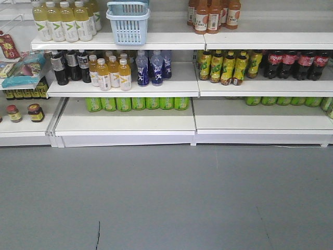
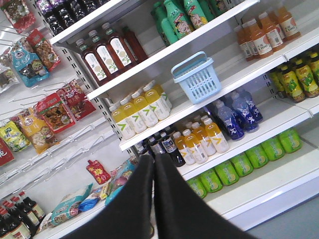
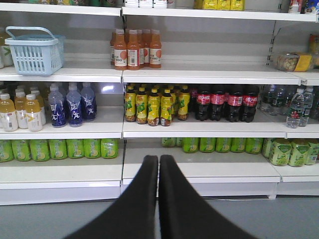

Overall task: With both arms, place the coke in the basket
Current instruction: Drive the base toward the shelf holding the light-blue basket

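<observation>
We hold our left claw [image 2: 153,160] and right claw [image 3: 158,160] pressed together and empty, facing the blue basket [image 1: 128,23] on the high counter [image 1: 174,40], and we can see the red-labelled coke bottles on the shelf below [image 1: 294,63].

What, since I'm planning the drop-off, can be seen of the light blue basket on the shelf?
The basket is light blue plastic, rectangular, with slotted walls, a solid rim and a matching handle raised over the top. It stands upright on a white shelf, one level above the dark blue bottles. Pale yellow bottles stand close beside it; whether they touch is unclear. Nothing shows through its slots.
</observation>
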{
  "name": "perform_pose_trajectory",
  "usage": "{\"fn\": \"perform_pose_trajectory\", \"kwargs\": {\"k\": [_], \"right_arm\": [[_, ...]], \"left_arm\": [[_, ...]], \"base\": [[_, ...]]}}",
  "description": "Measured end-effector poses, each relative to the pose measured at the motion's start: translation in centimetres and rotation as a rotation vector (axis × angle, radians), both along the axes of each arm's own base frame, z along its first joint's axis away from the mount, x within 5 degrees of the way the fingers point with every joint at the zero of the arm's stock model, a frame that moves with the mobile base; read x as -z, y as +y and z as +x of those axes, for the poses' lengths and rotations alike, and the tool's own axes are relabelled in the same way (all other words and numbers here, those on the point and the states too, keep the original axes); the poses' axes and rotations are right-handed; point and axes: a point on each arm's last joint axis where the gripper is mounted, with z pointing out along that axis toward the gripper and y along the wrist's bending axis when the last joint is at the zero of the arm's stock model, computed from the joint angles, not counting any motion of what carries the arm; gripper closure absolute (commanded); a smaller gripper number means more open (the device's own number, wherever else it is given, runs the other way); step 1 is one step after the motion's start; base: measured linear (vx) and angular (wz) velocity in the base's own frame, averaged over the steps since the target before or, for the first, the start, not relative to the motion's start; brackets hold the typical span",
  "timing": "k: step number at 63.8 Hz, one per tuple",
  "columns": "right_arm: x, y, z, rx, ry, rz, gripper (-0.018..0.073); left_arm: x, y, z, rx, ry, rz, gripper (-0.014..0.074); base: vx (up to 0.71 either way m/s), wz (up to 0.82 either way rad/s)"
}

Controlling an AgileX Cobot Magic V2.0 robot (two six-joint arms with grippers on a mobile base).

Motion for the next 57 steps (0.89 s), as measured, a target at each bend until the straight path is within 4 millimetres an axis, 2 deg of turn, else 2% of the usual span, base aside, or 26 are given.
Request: {"fn": "perform_pose_trajectory", "kwargs": {"k": [57], "right_arm": [[0.00,0.00,0.00,0.000,0.000,0.000,0.0564]], "left_arm": [[0.00,0.00,0.00,0.000,0.000,0.000,0.0602]], "base": [[0.00,0.00]]}}
